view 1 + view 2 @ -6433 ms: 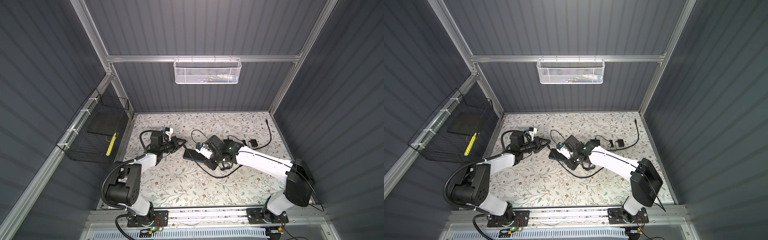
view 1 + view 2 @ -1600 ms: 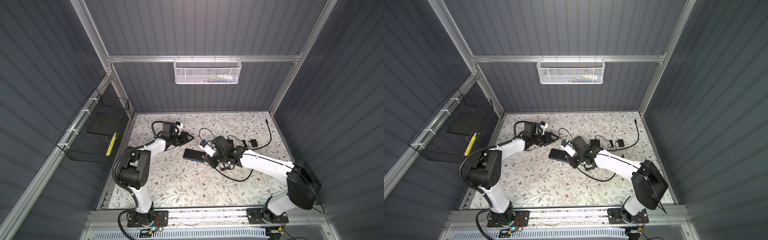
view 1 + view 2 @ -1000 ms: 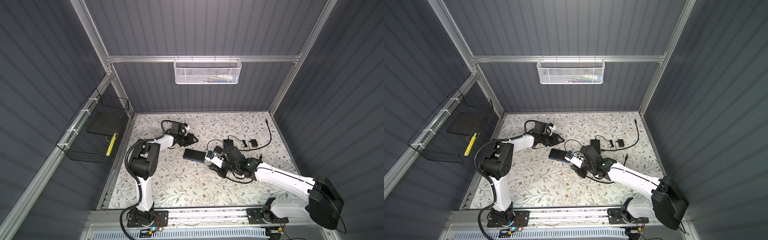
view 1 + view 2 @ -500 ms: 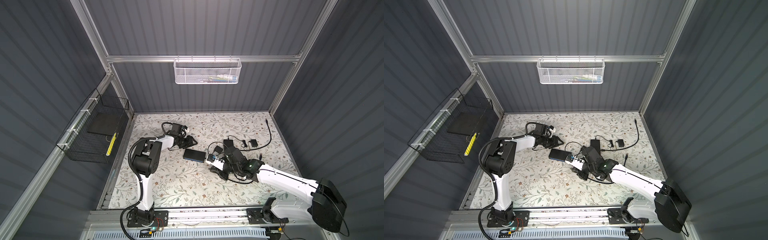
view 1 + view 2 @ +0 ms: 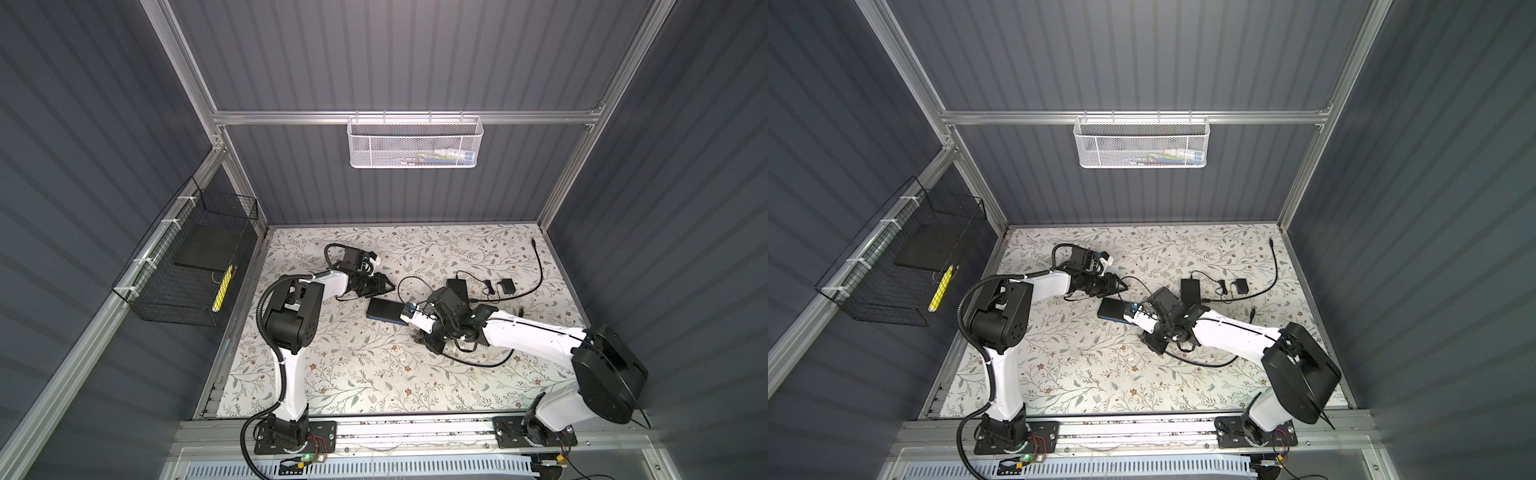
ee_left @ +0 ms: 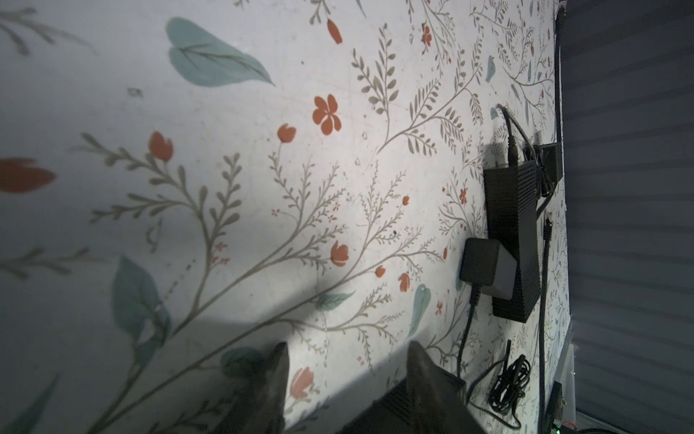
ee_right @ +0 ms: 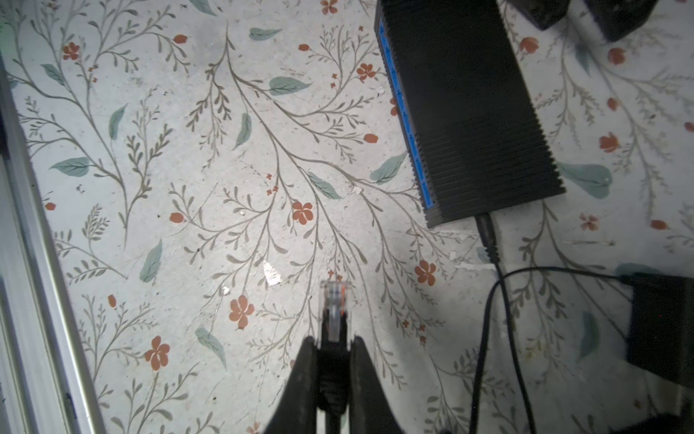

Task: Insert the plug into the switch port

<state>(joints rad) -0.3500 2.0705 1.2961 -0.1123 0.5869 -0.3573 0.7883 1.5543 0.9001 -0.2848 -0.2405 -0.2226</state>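
The switch (image 5: 384,309) (image 5: 1111,309) is a black ribbed box with a blue port face (image 7: 403,109), lying flat mid-table. My right gripper (image 7: 332,344) (image 5: 415,333) is shut on the black boot of the plug (image 7: 333,310). The plug is clear and sticks out past the fingertips, low over the mat, in front of the switch's blue face and near its right end. Its black cable (image 5: 478,362) trails back to the right. My left gripper (image 6: 347,349) (image 5: 386,284) is open and empty just behind the switch (image 6: 394,411), with one finger (image 6: 420,372) over its corner.
A black power brick (image 5: 456,286) (image 6: 510,233) and a small adapter (image 5: 507,286) lie behind the right arm, with loose black cables (image 5: 538,266) around them. A power lead (image 7: 488,240) is plugged into the switch's near end. Wire baskets hang on the back wall (image 5: 415,141) and left wall (image 5: 195,270).
The right gripper has closed on the plug and come down a little. The left gripper has opened and come down behind the switch.
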